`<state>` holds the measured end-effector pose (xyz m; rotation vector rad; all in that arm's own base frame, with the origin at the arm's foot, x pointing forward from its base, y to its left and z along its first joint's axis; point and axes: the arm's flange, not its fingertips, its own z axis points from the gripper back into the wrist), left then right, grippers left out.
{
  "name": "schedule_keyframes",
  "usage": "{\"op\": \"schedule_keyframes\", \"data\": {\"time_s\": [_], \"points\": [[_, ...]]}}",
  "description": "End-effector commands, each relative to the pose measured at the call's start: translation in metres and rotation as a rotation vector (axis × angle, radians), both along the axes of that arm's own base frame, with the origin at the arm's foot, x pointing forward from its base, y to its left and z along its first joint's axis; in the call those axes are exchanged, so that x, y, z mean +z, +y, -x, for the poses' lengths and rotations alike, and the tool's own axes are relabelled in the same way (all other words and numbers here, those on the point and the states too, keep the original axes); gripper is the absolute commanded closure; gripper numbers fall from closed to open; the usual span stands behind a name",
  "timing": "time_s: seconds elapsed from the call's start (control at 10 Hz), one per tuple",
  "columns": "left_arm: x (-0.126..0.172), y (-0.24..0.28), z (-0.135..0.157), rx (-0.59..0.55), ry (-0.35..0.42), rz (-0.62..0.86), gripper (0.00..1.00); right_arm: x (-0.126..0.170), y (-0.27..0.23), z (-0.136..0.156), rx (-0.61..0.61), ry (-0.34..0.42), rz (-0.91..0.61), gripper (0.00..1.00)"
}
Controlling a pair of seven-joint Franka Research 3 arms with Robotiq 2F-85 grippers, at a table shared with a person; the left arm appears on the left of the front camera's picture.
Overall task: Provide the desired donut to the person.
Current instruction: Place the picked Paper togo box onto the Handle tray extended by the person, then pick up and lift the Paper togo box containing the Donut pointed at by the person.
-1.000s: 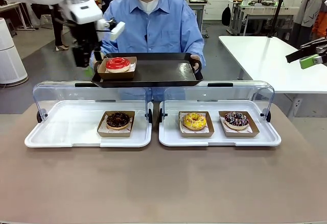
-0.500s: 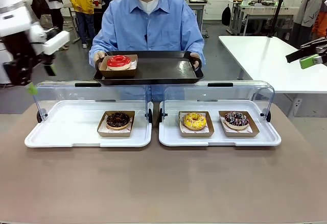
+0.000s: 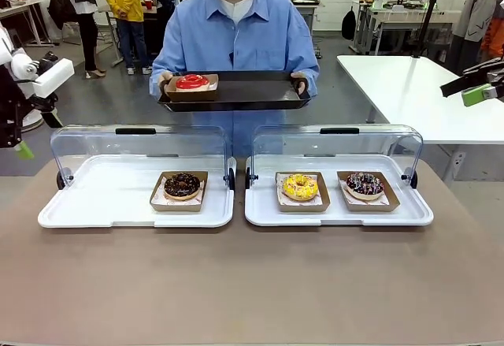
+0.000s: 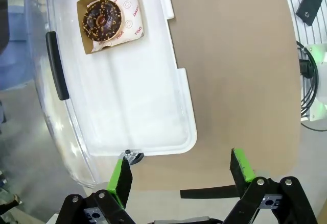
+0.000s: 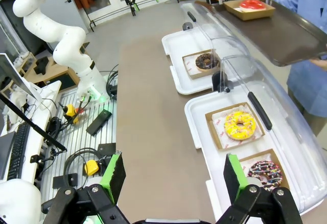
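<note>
The person (image 3: pixel 236 35) stands at the far side and holds a black tray (image 3: pixel 252 94) with both hands. On the tray's left end sits a red-glazed donut (image 3: pixel 191 83) in a cardboard box; it is also in the right wrist view (image 5: pixel 253 3). My left gripper (image 3: pixel 35 133) hangs open at the far left edge, well away from the tray, with nothing between its fingers (image 4: pixel 121 175). At the far right, my right gripper (image 3: pixel 471 86) is open and empty, high above the table (image 5: pixel 173 175).
Two white display trays with raised clear lids stand on the brown table. The left tray (image 3: pixel 94 204) holds a chocolate donut (image 3: pixel 182 184). The right tray (image 3: pixel 331 213) holds a yellow donut (image 3: pixel 300 186) and a sprinkled dark donut (image 3: pixel 365 183). A white table (image 3: pixel 409 86) stands at the right.
My left arm has drawn back from beside the person's tray to the far left edge, gripper empty. The person has raised the tray with the red donut a little.
</note>
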<state>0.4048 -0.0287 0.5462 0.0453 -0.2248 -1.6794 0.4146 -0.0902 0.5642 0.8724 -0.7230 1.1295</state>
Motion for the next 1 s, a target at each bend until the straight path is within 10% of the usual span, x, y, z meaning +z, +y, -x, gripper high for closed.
{"op": "schedule_keyframes", "data": {"time_s": [0.0,0.7,0.9], "points": [[0.003,-0.004,-0.001,-0.003,0.01,-0.004,0.0,0.0,0.001,0.0,0.002,-0.003,-0.006,0.0],[0.0,-0.003,0.0,-0.006,0.001,-0.002,0.0,0.0,0.001,0.0,0.002,-0.003,-0.006,0.0],[-0.005,0.043,-0.008,-0.02,0.077,0.329,0.0,0.0,0.001,0.0,0.002,-0.003,-0.006,0.0]]}}
